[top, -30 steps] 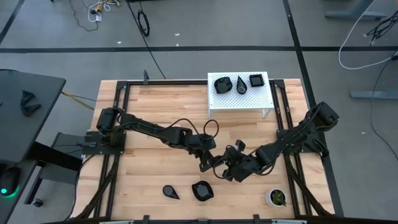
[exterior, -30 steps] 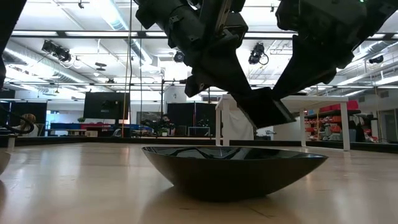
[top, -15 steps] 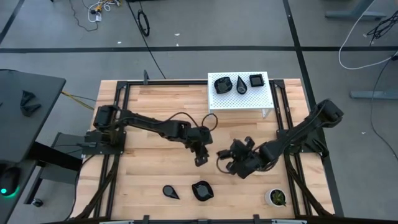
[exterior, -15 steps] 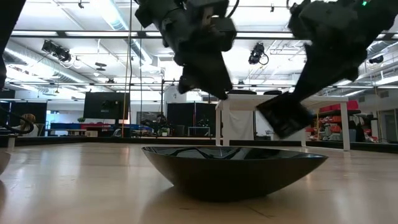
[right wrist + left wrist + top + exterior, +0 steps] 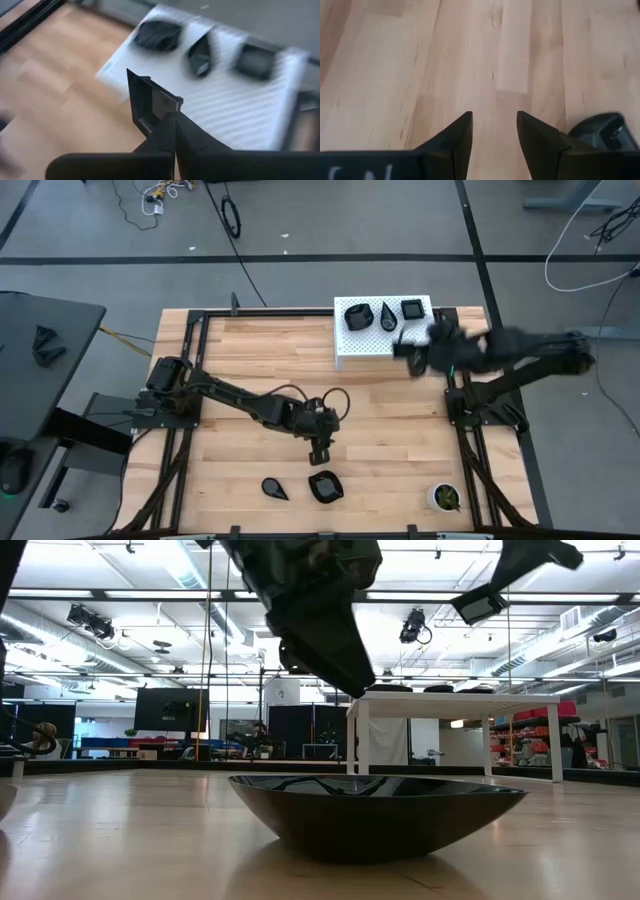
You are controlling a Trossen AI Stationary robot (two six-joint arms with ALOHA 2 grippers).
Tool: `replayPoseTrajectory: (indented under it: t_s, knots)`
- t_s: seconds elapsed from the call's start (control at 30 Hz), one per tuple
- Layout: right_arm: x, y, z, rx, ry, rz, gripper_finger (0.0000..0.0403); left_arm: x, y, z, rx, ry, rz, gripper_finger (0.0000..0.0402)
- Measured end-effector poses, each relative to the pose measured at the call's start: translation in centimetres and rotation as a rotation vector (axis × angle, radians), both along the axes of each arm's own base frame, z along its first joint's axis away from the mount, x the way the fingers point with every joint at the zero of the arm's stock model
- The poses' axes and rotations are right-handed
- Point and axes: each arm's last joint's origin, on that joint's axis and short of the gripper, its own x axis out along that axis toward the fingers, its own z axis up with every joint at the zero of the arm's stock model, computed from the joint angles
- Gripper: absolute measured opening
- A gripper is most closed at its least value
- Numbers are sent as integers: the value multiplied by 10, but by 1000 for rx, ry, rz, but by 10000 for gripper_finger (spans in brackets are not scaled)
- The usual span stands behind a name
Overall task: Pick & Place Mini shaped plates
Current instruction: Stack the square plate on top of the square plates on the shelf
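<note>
Carrying a small square black plate (image 5: 150, 107) pinched by its rim between its closed fingers, the right gripper (image 5: 425, 348) hangs over the right end of the white perforated stand (image 5: 360, 345) at the far edge of the table (image 5: 250, 360). The plate stands nearly on its edge in the grasp, as the right wrist view shows. On the stand three black plates lie in one row: a rounded plate (image 5: 356, 316), a teardrop plate (image 5: 388, 316) and a square plate (image 5: 412, 309). The bare part of the stand lies on the near side of this row, but the held plate probably has to go onto the square plate at the right end of the row.

The left gripper (image 5: 320, 442) hovers over the middle of the table with its fingers apart and nothing between them. A rounded black dish (image 5: 324, 486) lies just on the near side of it, close to the near edge, and a second teardrop plate (image 5: 274, 488) lies to the left of that dish. The left arm is clearly nearer to both of them. A small white cup (image 5: 444, 497) with green contents stands at the near right corner.
</note>
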Motion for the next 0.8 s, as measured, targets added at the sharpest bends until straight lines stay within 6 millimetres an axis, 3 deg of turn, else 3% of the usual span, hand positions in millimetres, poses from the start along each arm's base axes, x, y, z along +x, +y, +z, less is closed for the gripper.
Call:
replayPoseTrajectory:
  t_s: [0.13,0.27,0.53,0.67,0.8]
  knots:
    - [-16,-46,34,-37,38,-106,0,1,-16,-1,24,-52,-27,156]
    - [-22,-90,44,-1,33,-110,0,0,-24,0,19,-80,-42,156]
    - [-24,-177,13,227,96,-87,0,1,-29,3,4,-116,-28,156]
    - [-24,-206,-6,306,134,-93,0,1,-31,3,25,-123,-16,156]
    - [-25,-223,-19,353,159,-109,0,0,-32,3,25,-123,-18,156]
